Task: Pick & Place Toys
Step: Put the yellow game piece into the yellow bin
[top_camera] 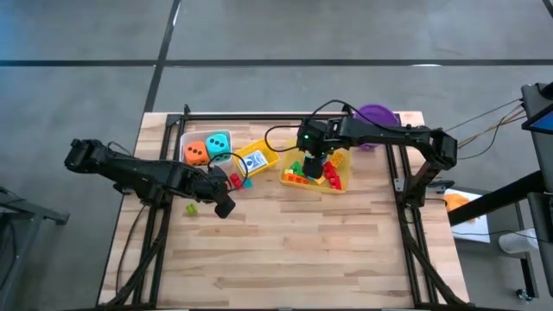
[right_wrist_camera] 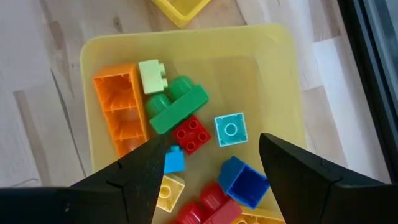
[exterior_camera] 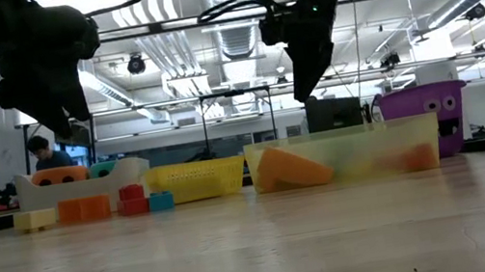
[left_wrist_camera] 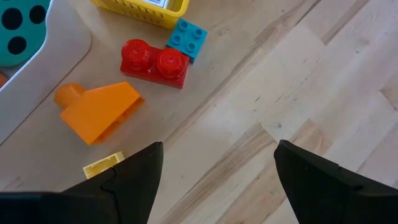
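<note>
Judging from bulk downward: largest among the toys, the orange die (top_camera: 196, 153) and the teal die (top_camera: 218, 142), sitting side by side in the clear bin (top_camera: 186, 136) at the table's back left; probably hollow plastic, light and rigid, smooth-faced, so best taken across two flat opposite faces, squarely, to avoid slipping. Next, the blue-white card box (top_camera: 254, 161) lying in the small yellow basket (top_camera: 269, 152) beside that bin; likely thin card, light and easily dented, so a gentle pinch across its narrow sides seems wise. Then the heap of bricks in the yellow tray (right_wrist_camera: 281, 37) under the right gripper (right_wrist_camera: 208, 165): a long orange brick (right_wrist_camera: 116, 106), a green brick (right_wrist_camera: 178, 107), a blue hollow one (right_wrist_camera: 244, 180), a small red brick (right_wrist_camera: 191, 133); all stiff, light, slick plastic, unlikely to break. Hangs above that tray with jaws spread wide and nothing between them. Smallest and loosest, the pieces on the bare wood near the left gripper (left_wrist_camera: 217, 162), likewise wide open and empty, hovering well above the table: an orange wedge-shaped piece (left_wrist_camera: 99, 111), a red two-stud brick (left_wrist_camera: 154, 61) touching a little blue brick (left_wrist_camera: 187, 38), a yellow brick (left_wrist_camera: 104, 164) partly hidden by one finger, and a green one (top_camera: 191, 208) lying apart. Would grip the flat side walls rather than the studs; the sloped orange face looks prone to squirting out.
</note>
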